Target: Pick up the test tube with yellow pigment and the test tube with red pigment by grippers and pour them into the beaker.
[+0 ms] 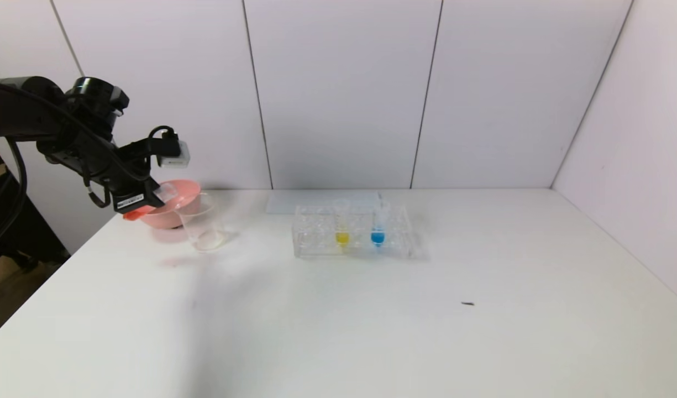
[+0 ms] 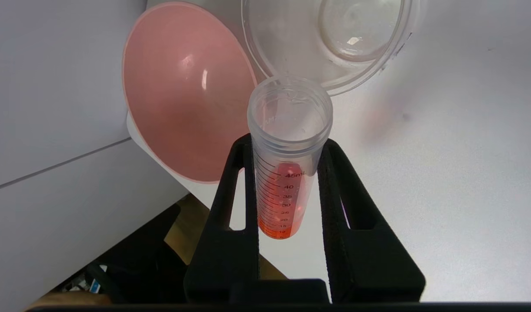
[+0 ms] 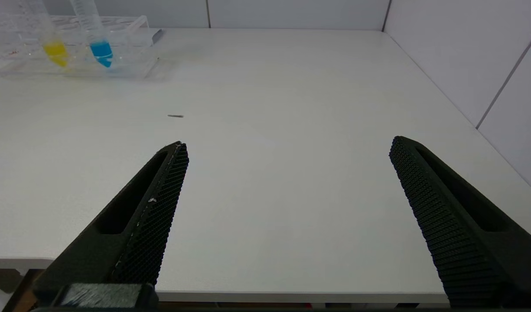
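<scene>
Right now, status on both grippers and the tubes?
Left gripper shut on red test tube, mouth near beaker. Right gripper open, parked. Yellow test tube in rack. Nothing in the way.

"45mL" scale on red tube (image 2: 287, 173)

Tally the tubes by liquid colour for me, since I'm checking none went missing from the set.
Red: 1, the test tube with red pigment, held in the left gripper near the beaker.
Yellow: 1, the test tube with yellow pigment, standing in the rack.
Blue: 1, the blue tube, in the same rack.
Total: 3 tubes.
</scene>
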Available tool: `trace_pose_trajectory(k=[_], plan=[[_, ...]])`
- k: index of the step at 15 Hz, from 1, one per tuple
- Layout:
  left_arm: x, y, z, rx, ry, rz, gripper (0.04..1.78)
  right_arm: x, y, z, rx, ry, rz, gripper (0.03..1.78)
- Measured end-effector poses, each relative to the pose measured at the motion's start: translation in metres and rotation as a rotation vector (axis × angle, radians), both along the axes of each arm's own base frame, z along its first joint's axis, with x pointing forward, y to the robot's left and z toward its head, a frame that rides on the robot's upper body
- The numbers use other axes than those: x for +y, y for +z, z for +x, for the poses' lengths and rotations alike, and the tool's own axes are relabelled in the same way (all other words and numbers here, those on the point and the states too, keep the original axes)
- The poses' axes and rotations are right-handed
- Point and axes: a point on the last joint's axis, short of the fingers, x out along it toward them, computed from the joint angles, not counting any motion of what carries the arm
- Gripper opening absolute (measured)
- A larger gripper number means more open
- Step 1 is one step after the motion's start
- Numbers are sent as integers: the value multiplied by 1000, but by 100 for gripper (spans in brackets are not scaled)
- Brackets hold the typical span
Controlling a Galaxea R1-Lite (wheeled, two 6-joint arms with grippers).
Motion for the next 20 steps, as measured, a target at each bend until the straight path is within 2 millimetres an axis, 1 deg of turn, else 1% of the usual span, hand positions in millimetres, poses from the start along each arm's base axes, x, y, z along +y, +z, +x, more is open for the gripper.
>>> trace_pose_trajectory(k=[5,12,20], plan=[[-1,-1,2,3,-4,32,43,0,0,0,0,0,0,170],[-8,1,3,27,-19,66,43,0,0,0,0,0,0,170],[-11,-2,8,30,-9,111,43,0,0,0,0,0,0,170]])
